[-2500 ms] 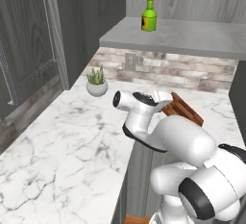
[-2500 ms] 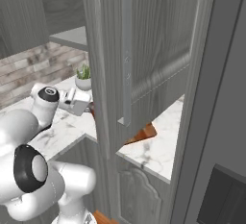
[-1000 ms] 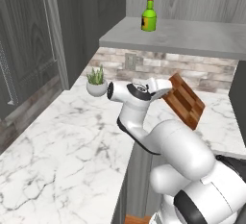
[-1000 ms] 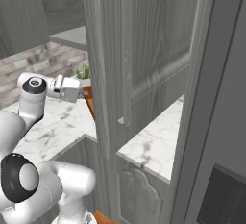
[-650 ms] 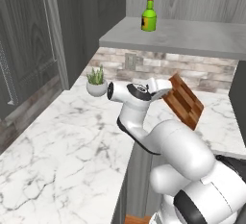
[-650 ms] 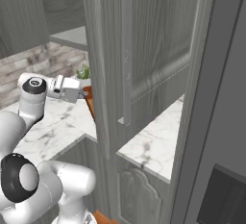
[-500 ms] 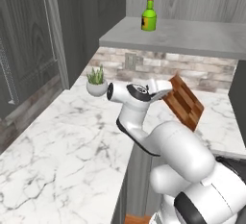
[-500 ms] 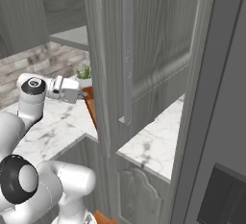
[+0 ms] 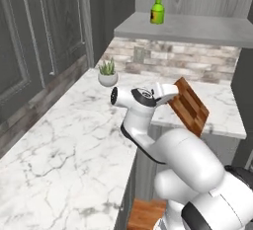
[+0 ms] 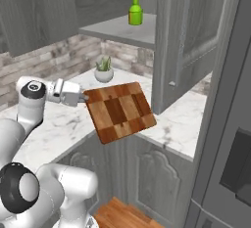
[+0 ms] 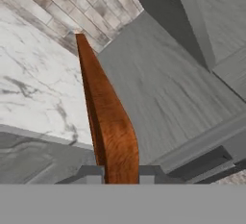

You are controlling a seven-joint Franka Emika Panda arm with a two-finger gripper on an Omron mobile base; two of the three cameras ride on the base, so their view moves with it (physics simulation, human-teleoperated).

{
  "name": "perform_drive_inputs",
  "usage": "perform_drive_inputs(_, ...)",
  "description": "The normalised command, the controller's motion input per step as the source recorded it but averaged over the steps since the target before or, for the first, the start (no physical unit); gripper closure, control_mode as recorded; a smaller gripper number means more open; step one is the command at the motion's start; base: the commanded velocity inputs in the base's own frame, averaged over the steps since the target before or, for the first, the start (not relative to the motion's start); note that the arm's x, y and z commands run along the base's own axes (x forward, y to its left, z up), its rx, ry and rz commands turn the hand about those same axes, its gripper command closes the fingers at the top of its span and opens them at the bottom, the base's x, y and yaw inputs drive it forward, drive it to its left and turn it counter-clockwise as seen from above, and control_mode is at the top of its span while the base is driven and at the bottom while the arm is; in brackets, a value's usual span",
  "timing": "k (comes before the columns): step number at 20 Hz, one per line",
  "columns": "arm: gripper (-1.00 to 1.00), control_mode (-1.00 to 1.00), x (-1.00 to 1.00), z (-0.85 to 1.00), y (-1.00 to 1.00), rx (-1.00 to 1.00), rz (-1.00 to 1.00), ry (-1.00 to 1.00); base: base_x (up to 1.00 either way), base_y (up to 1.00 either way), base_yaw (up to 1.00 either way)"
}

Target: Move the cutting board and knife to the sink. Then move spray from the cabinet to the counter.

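Observation:
My gripper (image 9: pixel 170 93) (image 10: pixel 84 96) (image 11: pixel 120 172) is shut on one end of the cutting board (image 9: pixel 190 106) (image 10: pixel 120 110) (image 11: pixel 108 122). The checkered brown board stands on edge, raised off the white marble counter (image 9: pixel 64 140) (image 10: pixel 181 119) near its front edge. In the hand view the board runs straight away from the fingers, thin side up. The green spray (image 9: pixel 157 7) (image 10: pixel 135 11) stands upright on the pale shelf of the cabinet (image 9: pixel 197 26) (image 10: pixel 117 29), above and behind the board. The knife and the sink are out of view.
A small potted plant (image 9: pixel 107 73) (image 10: pixel 104 70) sits on the counter by the brick backsplash (image 9: pixel 163 63). An open grey cabinet door (image 10: pixel 191 36) hangs just right of the board. Tall grey cabinets (image 9: pixel 29 51) line the left side.
The board stays gripped and raised, barely moved. Both views have shifted slightly; in the right base view the cabinet door now sits further right and the whole board shows.

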Motion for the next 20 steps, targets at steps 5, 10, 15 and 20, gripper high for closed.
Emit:
perform_drive_inputs(5,1.00,1.00,0.00,0.00,0.00,0.00,0.00,0.00,-0.67,0.47,0.11)
perform_drive_inputs(10,1.00,1.00,0.00,0.00,0.00,0.00,0.00,0.00,-0.71,0.37,0.25)
perform_drive_inputs(15,1.00,1.00,0.00,0.00,0.00,0.00,0.00,0.00,-0.71,0.39,0.28)
perform_drive_inputs(20,1.00,1.00,0.00,0.00,0.00,0.00,0.00,0.00,-0.79,-0.06,0.35)
